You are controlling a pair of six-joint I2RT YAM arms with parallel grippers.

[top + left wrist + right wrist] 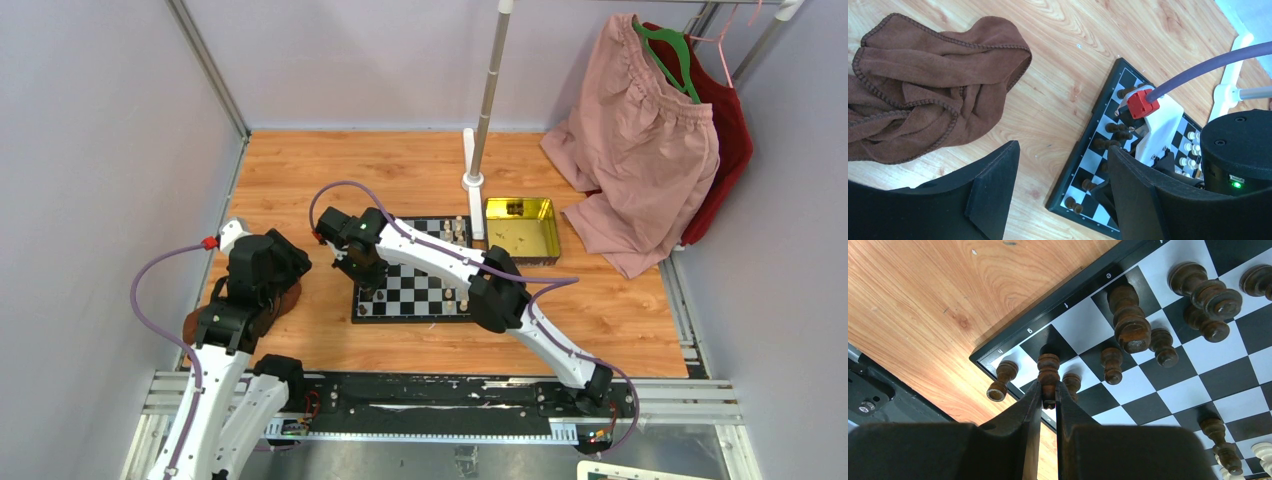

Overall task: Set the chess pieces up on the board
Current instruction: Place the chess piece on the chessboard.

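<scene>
The checkered board (pixel 425 292) lies mid-table; it also shows in the left wrist view (pixel 1083 165) and the right wrist view (pixel 1148 385). Dark pieces stand along its left side (pixel 1129 322), cream pieces (pixel 453 231) on its right side. My right gripper (pixel 1048 392) is shut on a dark piece (pixel 1048 371), its base on a square at the board's left edge, between two other dark pieces. In the top view that gripper (pixel 362 268) is over the board's left side. My left gripper (pixel 1063 185) is open and empty above bare table left of the board.
A brown cloth (pixel 923 85) lies left of the board under the left arm. A gold tray (pixel 522 229) and a white pole stand (pixel 473 180) are behind the board's right. Pink and red garments (pixel 640 140) hang at the back right.
</scene>
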